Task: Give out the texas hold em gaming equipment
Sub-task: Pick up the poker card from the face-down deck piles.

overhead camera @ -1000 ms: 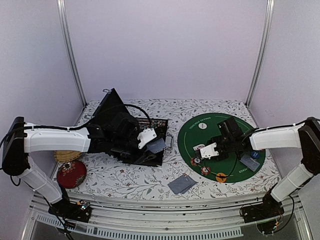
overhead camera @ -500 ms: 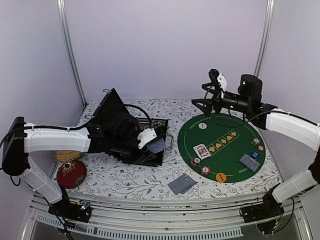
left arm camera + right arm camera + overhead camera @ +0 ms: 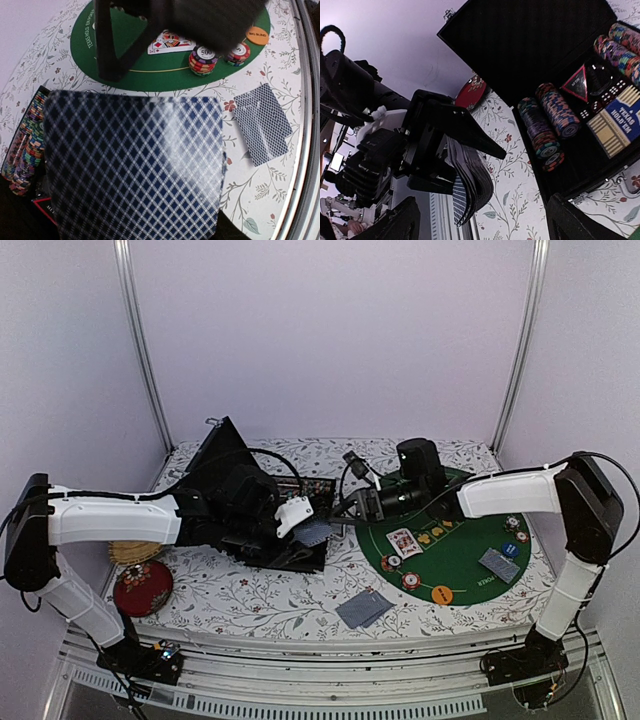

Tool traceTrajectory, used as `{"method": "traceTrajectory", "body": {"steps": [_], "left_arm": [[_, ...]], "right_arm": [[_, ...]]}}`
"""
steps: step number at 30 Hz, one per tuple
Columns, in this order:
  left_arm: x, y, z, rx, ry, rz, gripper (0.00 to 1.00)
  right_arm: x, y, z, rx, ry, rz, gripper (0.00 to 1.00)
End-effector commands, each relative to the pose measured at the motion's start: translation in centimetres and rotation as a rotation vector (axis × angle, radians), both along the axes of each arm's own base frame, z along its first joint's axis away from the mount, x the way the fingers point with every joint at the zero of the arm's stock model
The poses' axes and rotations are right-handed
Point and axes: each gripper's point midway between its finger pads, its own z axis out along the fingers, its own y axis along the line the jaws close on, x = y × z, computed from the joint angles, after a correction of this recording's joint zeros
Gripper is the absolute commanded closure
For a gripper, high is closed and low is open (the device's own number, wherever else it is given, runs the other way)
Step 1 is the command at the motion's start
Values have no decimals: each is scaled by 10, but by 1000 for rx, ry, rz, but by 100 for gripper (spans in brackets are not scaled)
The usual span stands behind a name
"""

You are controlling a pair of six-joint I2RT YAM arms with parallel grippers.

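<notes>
Left wrist view: card deck [image 3: 132,165] is filling the frame, blurring up close, hiding left tool [image 3: 455,165] fingers there; black case [image 3: 22,150] is running off the left edge; right arm [image 3: 210,20] is reading as dark blur, covering part of the face-up cards [image 3: 170,42]. Right wrist view: right tool [image 3: 482,222] fingers are getting cropped at the bottom edge.

Blue-backed cards [image 3: 132,165], striped chip stacks [image 3: 202,59]

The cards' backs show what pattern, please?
The cards have blue-and-white diamond-lattice backs; left wrist view.
</notes>
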Motion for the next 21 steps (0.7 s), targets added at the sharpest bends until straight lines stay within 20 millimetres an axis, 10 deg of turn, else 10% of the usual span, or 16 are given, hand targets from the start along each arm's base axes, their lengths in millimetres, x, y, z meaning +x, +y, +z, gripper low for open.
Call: {"method": "traceTrajectory", "body": {"steps": [1,8,21], "left_arm": [[8,-3,7,-27,-10,14,48],[8,-3,7,-25,-6,12,48],[8,-2,5,-18,-9,12,49]], "right_arm": [[-5,20,-3,14,46,52,12],[5,41,-11,0,56,58,22],[9,22,-7,-133,-42,-9,60]]}}
